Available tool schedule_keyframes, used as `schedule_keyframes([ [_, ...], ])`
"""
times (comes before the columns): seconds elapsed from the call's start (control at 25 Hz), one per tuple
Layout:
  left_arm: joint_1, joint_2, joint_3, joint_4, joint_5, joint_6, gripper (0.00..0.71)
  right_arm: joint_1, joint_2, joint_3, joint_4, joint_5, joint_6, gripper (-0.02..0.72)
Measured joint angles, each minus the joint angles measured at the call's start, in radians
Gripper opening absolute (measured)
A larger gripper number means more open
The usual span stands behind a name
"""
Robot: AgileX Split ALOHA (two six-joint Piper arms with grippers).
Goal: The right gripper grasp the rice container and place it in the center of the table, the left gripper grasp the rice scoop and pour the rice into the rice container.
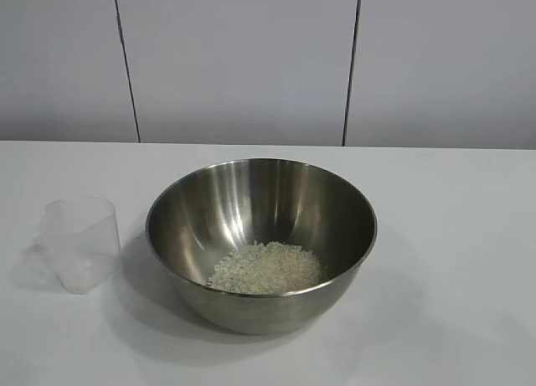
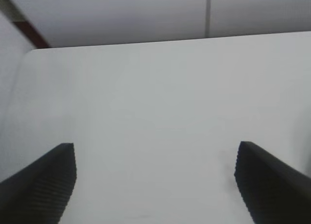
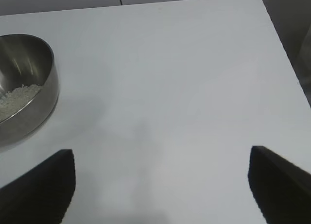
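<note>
The stainless-steel mixing bowl (image 1: 261, 244) sits upright near the middle of the white tabletop (image 1: 452, 235), with a loose heap of uncooked rice (image 1: 265, 267) lying in its bottom. Just beside it, toward the left arm's side and not touching, the clear plastic measuring cup (image 1: 81, 242) rests on the tabletop, free of any grip. The left claw (image 2: 155, 185) and the right claw (image 3: 162, 185) each hang over bare tabletop with fingers spread wide apart, holding nothing, the right one well clear of the bowl.
</note>
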Motion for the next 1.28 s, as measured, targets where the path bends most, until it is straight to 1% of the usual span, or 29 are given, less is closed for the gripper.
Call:
schedule_keyframes([
  [0.04,0.053,-0.002,-0.024,-0.003,0.022,0.000,0.636,0.000,0.000,0.000,0.000,0.000,0.000,0.661],
  [0.12,0.135,-0.016,-0.056,-0.010,0.052,0.005,0.636,0.000,0.000,0.000,0.000,0.000,0.000,0.661],
  [0.16,0.167,-0.031,-0.069,-0.012,0.069,0.010,0.636,0.000,0.000,0.000,0.000,0.000,0.000,0.661],
  [0.2,0.187,-0.052,-0.075,-0.014,0.084,0.014,0.636,0.000,0.000,0.000,0.000,0.000,0.000,0.661],
  [0.28,0.197,-0.112,-0.078,-0.043,0.108,0.020,0.636,0.000,0.000,0.000,0.000,0.000,0.001,0.661],
  [0.4,0.175,-0.243,-0.081,-0.109,0.137,0.049,0.636,0.000,0.000,0.000,0.000,0.000,0.001,0.661],
  [0.56,0.123,-0.447,-0.081,-0.140,0.201,0.071,0.636,0.000,0.000,0.000,0.000,0.000,0.001,0.661],
  [0.68,0.116,-0.607,-0.059,-0.141,0.248,0.061,0.636,0.000,0.000,0.000,0.000,0.000,0.001,0.661],
  [0.76,0.116,-0.716,-0.022,-0.142,0.260,0.010,0.636,0.000,0.000,0.000,0.000,0.000,0.001,0.661],
  [0.84,0.116,-0.796,0.013,-0.142,0.269,-0.046,0.636,0.000,0.000,0.000,0.000,0.000,0.001,0.661],
  [0.96,0.110,-0.871,0.069,-0.142,0.297,-0.097,0.636,0.000,0.000,0.000,0.000,0.000,0.001,0.661],
  [1.08,0.074,-0.935,0.150,-0.137,0.332,-0.142,0.636,0.000,0.000,0.000,0.000,0.000,0.001,0.661],
  [1.16,0.049,-1.003,0.210,-0.128,0.361,-0.182,0.636,0.000,0.000,0.000,0.000,0.000,0.001,0.661],
  [1.28,0.033,-1.125,0.307,-0.126,0.398,-0.213,0.636,0.000,0.000,0.000,0.000,0.000,0.001,0.661],
])
